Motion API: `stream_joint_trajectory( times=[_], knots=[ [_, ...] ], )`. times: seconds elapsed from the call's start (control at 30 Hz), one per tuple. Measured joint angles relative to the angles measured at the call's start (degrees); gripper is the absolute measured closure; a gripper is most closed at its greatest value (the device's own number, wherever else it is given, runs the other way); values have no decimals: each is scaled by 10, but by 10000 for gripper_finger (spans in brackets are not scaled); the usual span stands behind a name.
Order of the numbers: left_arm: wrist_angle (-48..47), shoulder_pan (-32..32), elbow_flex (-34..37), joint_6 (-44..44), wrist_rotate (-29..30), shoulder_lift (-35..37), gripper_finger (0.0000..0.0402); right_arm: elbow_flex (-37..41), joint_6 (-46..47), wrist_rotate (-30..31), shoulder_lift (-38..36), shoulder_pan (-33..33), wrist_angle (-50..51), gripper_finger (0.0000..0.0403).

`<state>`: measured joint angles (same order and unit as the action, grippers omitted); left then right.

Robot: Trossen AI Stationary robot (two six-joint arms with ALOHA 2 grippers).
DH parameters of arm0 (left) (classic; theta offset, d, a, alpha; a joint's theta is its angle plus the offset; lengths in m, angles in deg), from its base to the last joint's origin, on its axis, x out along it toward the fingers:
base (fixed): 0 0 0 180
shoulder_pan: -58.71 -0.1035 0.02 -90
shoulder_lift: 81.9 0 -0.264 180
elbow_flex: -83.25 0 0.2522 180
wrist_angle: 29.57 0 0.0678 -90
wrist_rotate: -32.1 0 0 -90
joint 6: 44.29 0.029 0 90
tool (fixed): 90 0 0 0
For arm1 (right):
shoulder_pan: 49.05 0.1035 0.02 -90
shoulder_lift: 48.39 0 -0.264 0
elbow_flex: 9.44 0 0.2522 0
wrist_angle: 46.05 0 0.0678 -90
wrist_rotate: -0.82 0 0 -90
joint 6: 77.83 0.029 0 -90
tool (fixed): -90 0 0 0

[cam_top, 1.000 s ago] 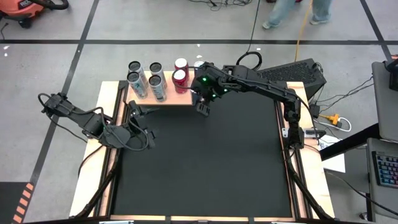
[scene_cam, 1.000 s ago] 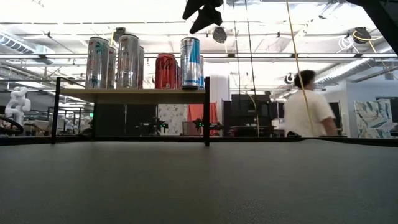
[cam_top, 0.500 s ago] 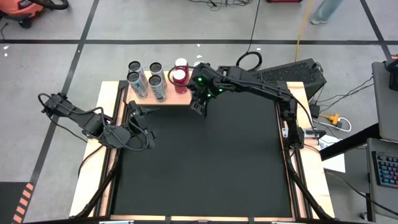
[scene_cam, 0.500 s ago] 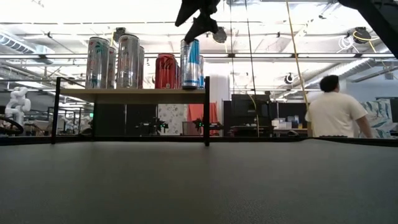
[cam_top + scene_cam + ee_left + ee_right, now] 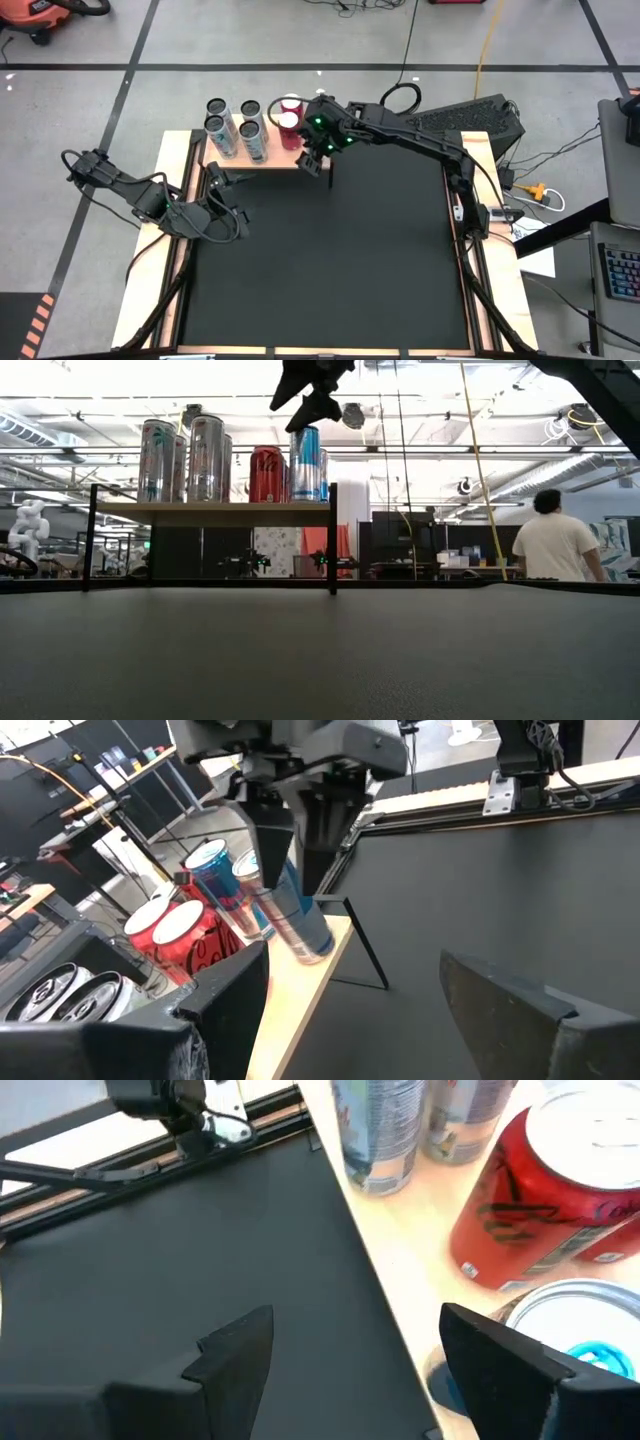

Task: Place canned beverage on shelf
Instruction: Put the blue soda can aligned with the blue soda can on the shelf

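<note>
Eight cans now stand on the shelf (image 5: pixel 210 510), the blue can (image 5: pixel 306 463) at its right end, as the right gripper (image 5: pixel 315 166), fingers spread and empty, drifts leftward above it; left gripper (image 5: pixel 222 183) waits open.

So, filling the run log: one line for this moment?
right gripper: open, above blue can | cans on shelf | left gripper: open, idle

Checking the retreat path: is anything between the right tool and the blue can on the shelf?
Nothing visible. The right tool, open, hangs just above the blue-and-silver beverage can, which stands on the light wooden shelf beside a red can.
</note>
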<state>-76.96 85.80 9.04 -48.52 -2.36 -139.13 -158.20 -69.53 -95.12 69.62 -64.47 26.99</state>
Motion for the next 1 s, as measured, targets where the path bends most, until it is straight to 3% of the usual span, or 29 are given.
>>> stream_joint_trajectory(
  times=[0.4, 0.73, 1.0],
  knots=[
    [1, 0, 0, 0, 0, 0, 107, 0, 15, 0, -7, -11, -31, 133],
    [0, 0, 0, -15, -14, 0, 107, 0, 11, 28, -50, -19, -6, 133],
    [0, 0, 0, -15, -14, 0, 107, 0, 14, 14, -46, -38, 33, 133]
  ],
)
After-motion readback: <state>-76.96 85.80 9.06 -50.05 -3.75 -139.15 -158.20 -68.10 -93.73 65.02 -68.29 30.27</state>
